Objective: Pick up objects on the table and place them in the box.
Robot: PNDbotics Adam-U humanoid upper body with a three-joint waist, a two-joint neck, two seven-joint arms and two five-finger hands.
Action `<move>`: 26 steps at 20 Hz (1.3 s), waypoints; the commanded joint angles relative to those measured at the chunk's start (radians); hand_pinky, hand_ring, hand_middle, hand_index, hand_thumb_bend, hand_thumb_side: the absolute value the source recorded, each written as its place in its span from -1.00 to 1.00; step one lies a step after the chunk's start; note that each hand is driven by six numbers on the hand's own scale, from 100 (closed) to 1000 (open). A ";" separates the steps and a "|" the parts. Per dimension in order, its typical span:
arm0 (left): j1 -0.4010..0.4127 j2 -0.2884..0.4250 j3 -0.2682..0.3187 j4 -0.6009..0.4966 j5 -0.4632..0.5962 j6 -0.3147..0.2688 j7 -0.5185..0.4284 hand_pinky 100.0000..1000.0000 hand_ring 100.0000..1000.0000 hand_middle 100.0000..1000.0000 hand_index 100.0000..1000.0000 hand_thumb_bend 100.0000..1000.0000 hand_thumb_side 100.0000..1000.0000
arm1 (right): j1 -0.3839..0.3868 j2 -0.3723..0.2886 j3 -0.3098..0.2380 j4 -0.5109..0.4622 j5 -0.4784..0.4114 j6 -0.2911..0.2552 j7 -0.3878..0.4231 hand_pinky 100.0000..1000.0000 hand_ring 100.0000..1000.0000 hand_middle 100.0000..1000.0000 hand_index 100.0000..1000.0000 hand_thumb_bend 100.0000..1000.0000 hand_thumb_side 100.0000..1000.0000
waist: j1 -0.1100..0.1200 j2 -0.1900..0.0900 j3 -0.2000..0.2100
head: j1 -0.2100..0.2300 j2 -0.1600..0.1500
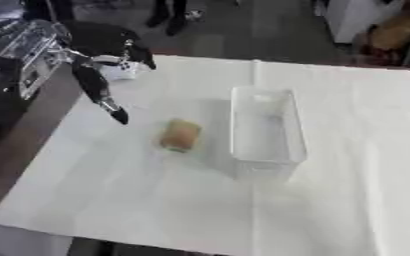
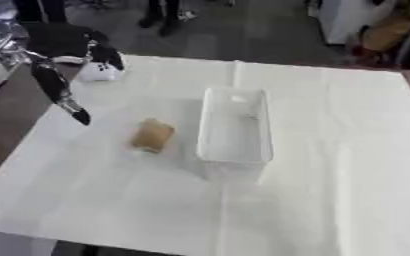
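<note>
A white cloth covers the table (image 1: 348,150). Near its middle stands a white plastic box (image 1: 265,127), long and narrow, with nothing visible inside it. Just beside the box, at its 9 o'clock, lies a small tan, rounded object (image 1: 180,135) resting flat on the cloth and not touching the box wall.

The robot's left hand (image 1: 99,60) comes in from the view's upper left, over the table's far-left corner. Its fingers are spread and mostly straight: one long finger (image 1: 102,97) reaches down toward 5 o'clock, its dark tip hanging above the cloth, while others (image 2: 110,56) point off toward 3 o'clock. It holds nothing. The tan object sits at about 5 o'clock from that hand, near the long fingertip but clearly apart from it.

A small white item (image 2: 99,72) lies on the cloth under the hand; its shape is unclear.

The right hand does not show.
</note>
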 commanded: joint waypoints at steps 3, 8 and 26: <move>-0.025 0.010 0.026 0.021 -0.036 0.000 0.005 0.86 0.57 0.57 0.80 0.94 1.00 | -0.032 0.007 0.002 -0.013 -0.013 -0.003 0.008 -1.00 -1.00 -0.88 -0.29 -0.76 0.83 | 0.005 -0.002 -0.011 | 0.038 -0.028; -0.017 0.004 0.035 0.042 -0.058 0.009 -0.007 0.86 0.56 0.57 0.80 0.93 1.00 | -0.055 0.027 0.006 -0.013 -0.022 -0.006 0.013 -1.00 -1.00 -0.88 -0.29 -0.78 0.84 | 0.010 0.014 -0.022 | 0.084 -0.036; -0.002 -0.034 0.039 0.076 -0.123 0.015 -0.016 0.85 0.55 0.57 0.80 0.96 1.00 | -0.114 0.076 0.017 -0.013 -0.051 -0.018 0.035 -1.00 -1.00 -0.88 -0.28 -0.83 0.87 | 0.037 0.045 -0.049 | 0.116 -0.054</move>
